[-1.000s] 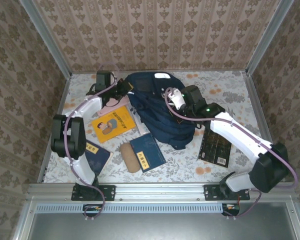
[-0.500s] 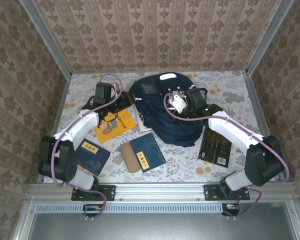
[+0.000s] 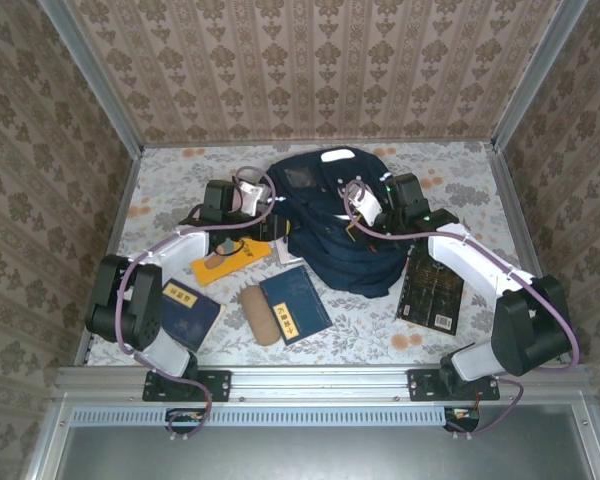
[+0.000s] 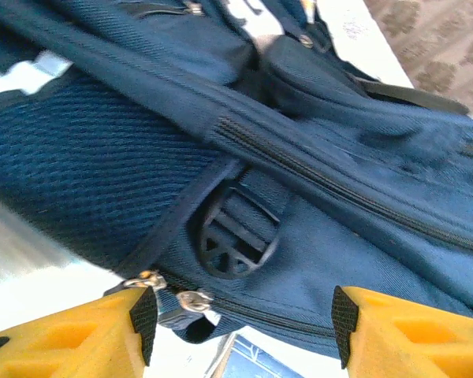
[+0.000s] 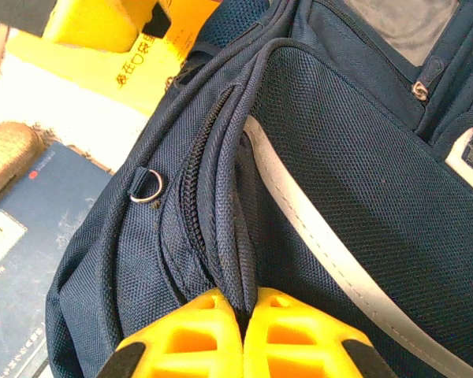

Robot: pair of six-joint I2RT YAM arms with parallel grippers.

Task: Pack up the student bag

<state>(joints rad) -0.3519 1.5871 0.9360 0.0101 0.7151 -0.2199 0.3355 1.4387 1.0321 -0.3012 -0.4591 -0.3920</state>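
Note:
The student bag, navy blue with a pale stripe, lies at the middle back of the table. My right gripper is shut on a fold of its fabric beside the zip, at the bag's right side. My left gripper is open just off the bag's left edge, with the zip pulls and a round dark buckle between its yellow fingers. A yellow book lies under the left arm.
A blue book and a tan case lie in front of the bag. Another blue book sits at the near left, a black book at the right. Metal rails and patterned walls enclose the table.
The right gripper still holds the bag's fabric. The left gripper has swung right toward the bag's left edge, and the yellow book has stayed in place under it.

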